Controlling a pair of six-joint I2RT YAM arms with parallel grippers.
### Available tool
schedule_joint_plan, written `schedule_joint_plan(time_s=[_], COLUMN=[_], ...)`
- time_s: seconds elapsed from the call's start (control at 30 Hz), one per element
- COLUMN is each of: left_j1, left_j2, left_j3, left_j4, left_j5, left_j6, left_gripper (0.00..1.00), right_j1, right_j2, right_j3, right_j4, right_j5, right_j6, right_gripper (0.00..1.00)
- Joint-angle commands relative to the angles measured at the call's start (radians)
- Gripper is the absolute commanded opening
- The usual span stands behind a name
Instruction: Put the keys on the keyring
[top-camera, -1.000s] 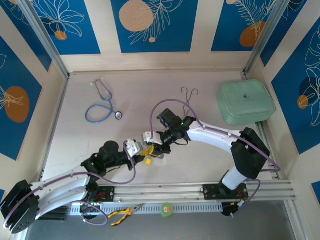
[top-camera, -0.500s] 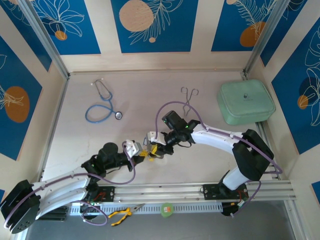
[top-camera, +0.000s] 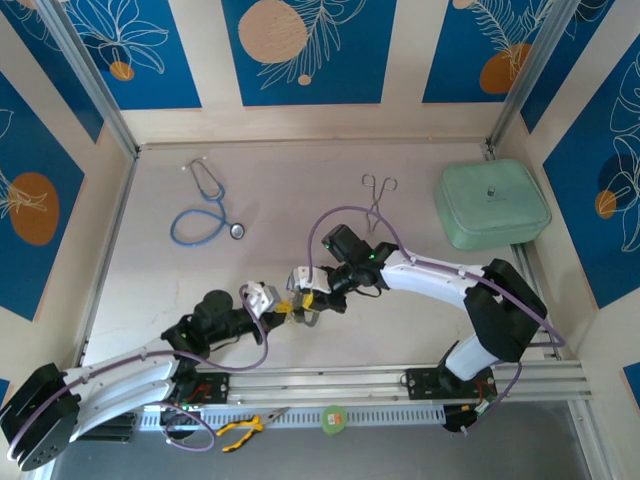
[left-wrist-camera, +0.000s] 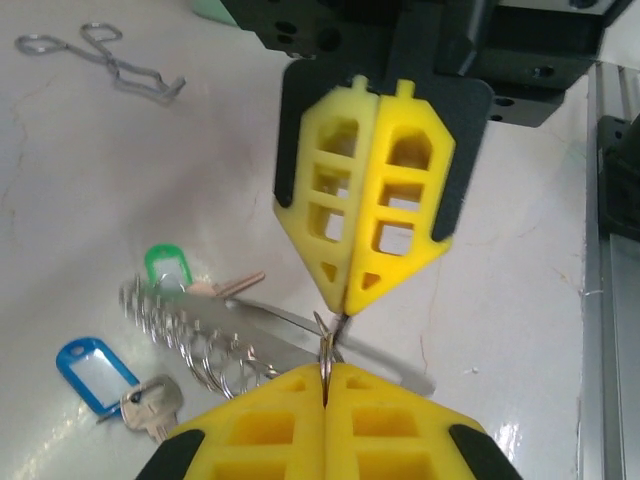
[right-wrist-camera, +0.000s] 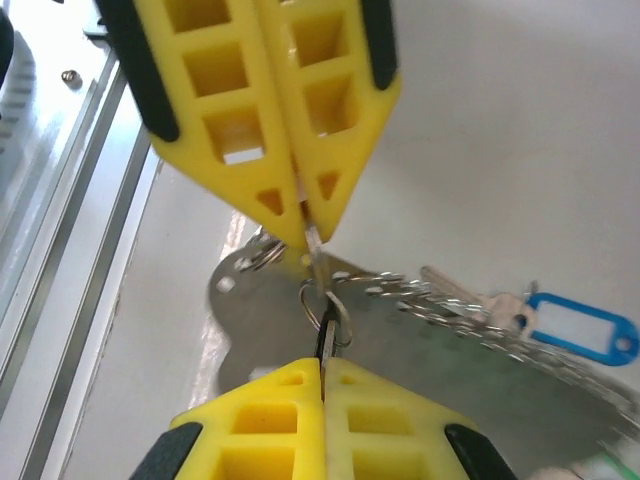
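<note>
Pale table (top-camera: 160, 270): the work sits low-centre in the top view, where both arms converge. The left gripper (top-camera: 266, 298) & right gripper (top-camera: 304, 284) meet tip to tip, both clenched on a small split ring (right-wrist-camera: 326, 306) from opposite sides. Prob. one steadies it while the other works it open. The keyring (left-wrist-camera: 290, 335) is a flat silver piece just under the tips; resting or lifted, can't tell. Its coil chain (left-wrist-camera: 190, 335) trails to the left of the L wrist frame, w/ a green tab (left-wrist-camera: 167, 268) at the far end. A blue-tagged key (left-wrist-camera: 150, 405) is lower left in that frame, near the coil end; joined or not is unclear. A 2nd key (left-wrist-camera: 238, 287) pokes out beside the green tab, head not clear.
</note>
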Motion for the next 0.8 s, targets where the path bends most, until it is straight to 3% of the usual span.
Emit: schedule_joint_plan(time_s=[0.0,0.17,0.27,0.33,0.77], left_j1=[-0.004,-0.005,-0.004,-0.004,-0.004], left_j2=[-0.004,0.004,0.013,0.018,0.036], left_j3=[0.005,0.003,0.003,0.003,0.000], left_j4=[0.123,0.134,0.134,0.138,0.170], left_j5=[-0.014,-0.020,-0.010,0.000,0.033], left_j6=[-0.020,-0.015,-0.009,0.000,0.027], left_gripper=[0.00,0.00,0.00,0.00,0.00], right_j1=[0.025,-0.011,-0.054,-0.076,-0.063], right_j2=[0.028,-0.008,-0.060,-0.091,-0.043], right_j3=[0.012,-0.015,-0.048,-0.061,-0.038], right_j4=[-0.040,0.020,0.058,0.069,0.118], right_j5=[-0.028,-0.080,-0.095,-0.114,-0.236], right_j6=[-0.006,0.038,0.061,0.064,0.091], right_gripper=[0.00,0.01,0.15,0.18,0.26])
